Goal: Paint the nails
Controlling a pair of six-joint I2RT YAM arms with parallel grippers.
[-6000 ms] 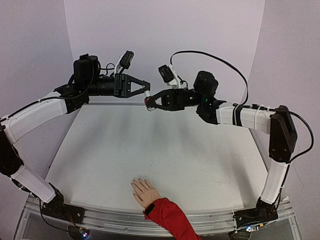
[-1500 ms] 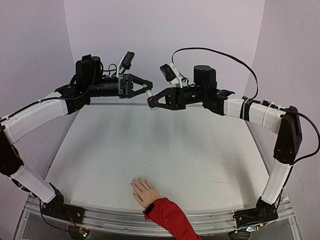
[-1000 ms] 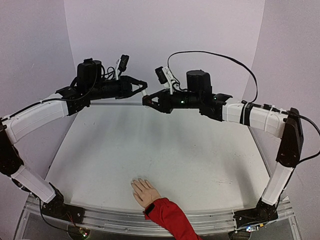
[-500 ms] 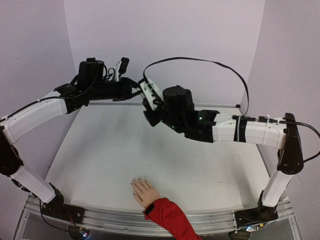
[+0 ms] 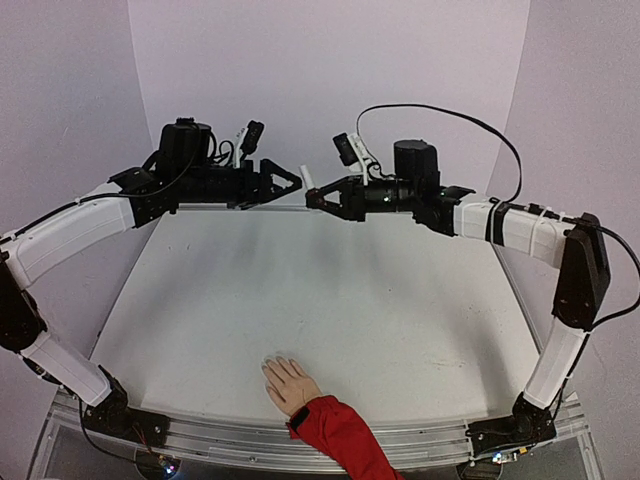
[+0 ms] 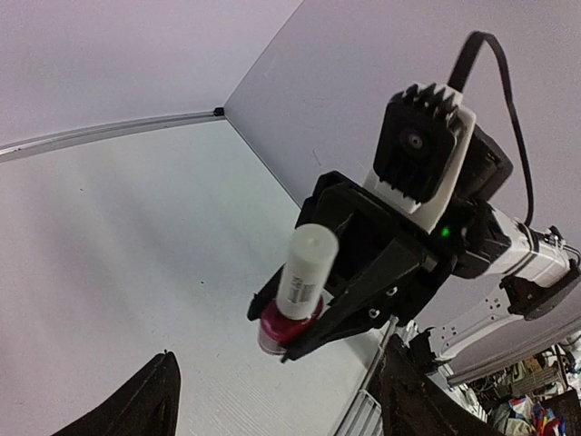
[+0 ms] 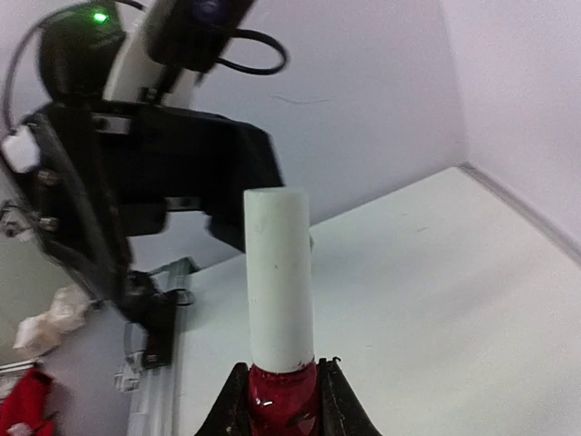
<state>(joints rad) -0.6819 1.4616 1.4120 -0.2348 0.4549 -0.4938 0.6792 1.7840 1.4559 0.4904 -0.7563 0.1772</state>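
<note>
- Right gripper point(image 5: 313, 199) is clamped on the dark-red base of the polish bottle point(image 6: 297, 289). The white cap sticks out past its fingertips toward the left arm, high over the far side of the table point(image 5: 400, 300).
- Left gripper point(image 5: 290, 180) has its jaws wide with nothing between them. It faces the bottle, near the cap but not touching.
- Mannequin hand point(image 5: 290, 383) with red sleeve point(image 5: 340, 435) lies at the near table edge, well apart from both grippers.
- Nails point(image 5: 272, 364) sit at the fingertips and are too small to tell any tint.
</note>
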